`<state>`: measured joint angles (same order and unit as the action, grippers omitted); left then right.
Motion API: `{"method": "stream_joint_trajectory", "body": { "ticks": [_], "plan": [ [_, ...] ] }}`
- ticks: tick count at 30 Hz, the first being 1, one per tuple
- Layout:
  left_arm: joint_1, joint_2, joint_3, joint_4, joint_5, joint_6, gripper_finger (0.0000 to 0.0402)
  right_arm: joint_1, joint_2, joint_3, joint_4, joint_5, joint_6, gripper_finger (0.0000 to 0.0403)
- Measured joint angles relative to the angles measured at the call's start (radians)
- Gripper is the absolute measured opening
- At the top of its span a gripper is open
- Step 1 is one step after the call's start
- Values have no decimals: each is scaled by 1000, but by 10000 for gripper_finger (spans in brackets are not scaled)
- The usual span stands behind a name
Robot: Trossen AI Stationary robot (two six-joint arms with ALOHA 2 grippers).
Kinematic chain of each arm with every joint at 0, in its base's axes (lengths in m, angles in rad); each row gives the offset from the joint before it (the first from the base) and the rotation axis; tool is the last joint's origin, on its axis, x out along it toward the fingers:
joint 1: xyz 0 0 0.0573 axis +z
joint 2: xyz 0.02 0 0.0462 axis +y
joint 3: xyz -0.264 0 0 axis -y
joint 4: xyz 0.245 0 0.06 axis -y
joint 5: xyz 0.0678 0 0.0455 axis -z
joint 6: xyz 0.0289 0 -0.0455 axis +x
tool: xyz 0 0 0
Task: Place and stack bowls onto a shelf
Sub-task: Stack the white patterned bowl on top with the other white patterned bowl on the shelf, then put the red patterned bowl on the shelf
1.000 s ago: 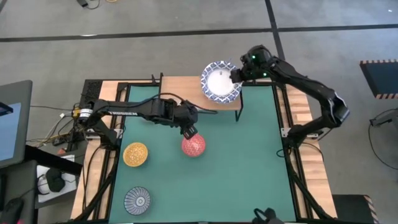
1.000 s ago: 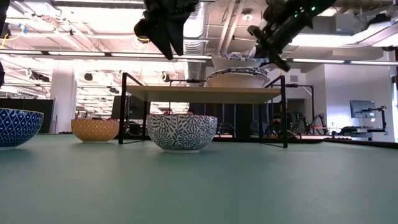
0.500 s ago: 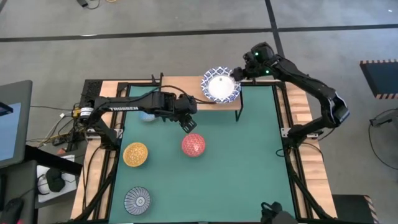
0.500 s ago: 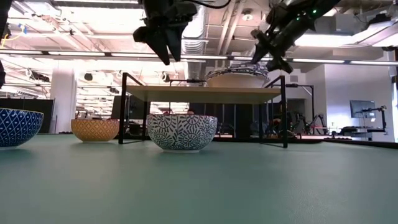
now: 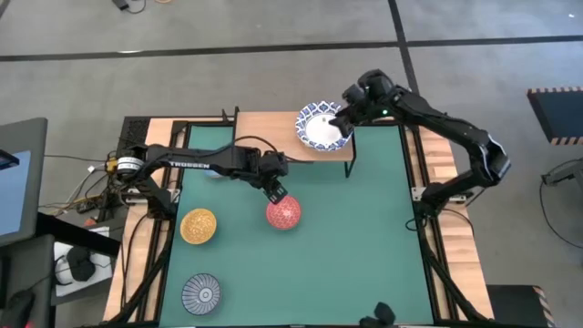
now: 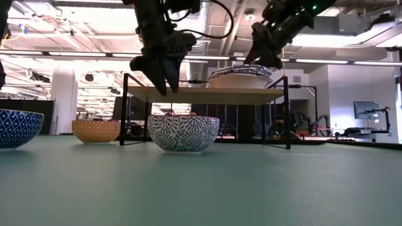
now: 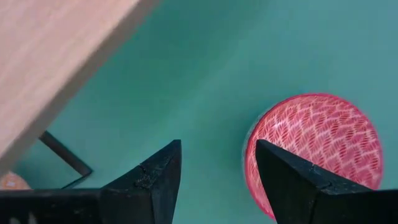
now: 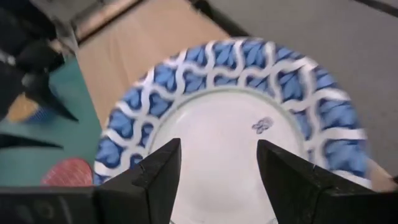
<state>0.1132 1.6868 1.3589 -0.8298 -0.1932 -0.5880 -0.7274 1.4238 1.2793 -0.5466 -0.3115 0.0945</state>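
Note:
The shelf (image 5: 264, 123) stands at the table's far edge. A white bowl with a blue patterned rim (image 5: 319, 128) sits on its right end. In the low view this bowl (image 6: 240, 76) seems to rest in another like it. My right gripper (image 8: 217, 180) hangs open just above the bowl, touching nothing. The red bowl (image 5: 283, 213) rests on its base on the green mat, in front of the shelf. My left gripper (image 7: 217, 180) is open above the red bowl's (image 7: 317, 149) far rim, clear of it.
A golden yellow bowl (image 5: 199, 226) and a blue patterned bowl (image 5: 200, 293) stand on the mat at the near left. The shelf's thin black legs (image 6: 287, 113) come down behind the red bowl (image 6: 184, 133). The mat's right half (image 5: 364, 246) is bare.
My right gripper has lowered the white bowl onto the shelf's right end, let go of it, and moved a little toward the table's left, over the bowl. My left gripper rose a little, then came down toward the red bowl.

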Motion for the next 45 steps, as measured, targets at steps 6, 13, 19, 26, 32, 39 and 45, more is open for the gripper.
{"method": "stream_joint_trajectory", "body": {
  "ticks": [6,13,19,26,32,39,45],
  "plan": [
    [-2,0,-63,23,10,-31,190,31,96,0,-26,84,-88,230],
    [-12,0,-97,27,14,-103,190,42,149,3,-62,156,-182,225],
    [-36,0,-98,41,7,-130,190,40,85,11,-50,167,-177,225],
    [-50,0,-98,97,5,-139,190,42,-29,70,-32,167,-177,225],
    [-55,50,-120,152,22,-81,190,76,-115,80,-43,164,-91,225],
    [-55,131,-119,149,56,-45,170,146,-182,80,-102,198,22,225],
    [-56,133,-119,147,82,-15,62,218,-218,80,-131,282,127,225]
  ]
}}
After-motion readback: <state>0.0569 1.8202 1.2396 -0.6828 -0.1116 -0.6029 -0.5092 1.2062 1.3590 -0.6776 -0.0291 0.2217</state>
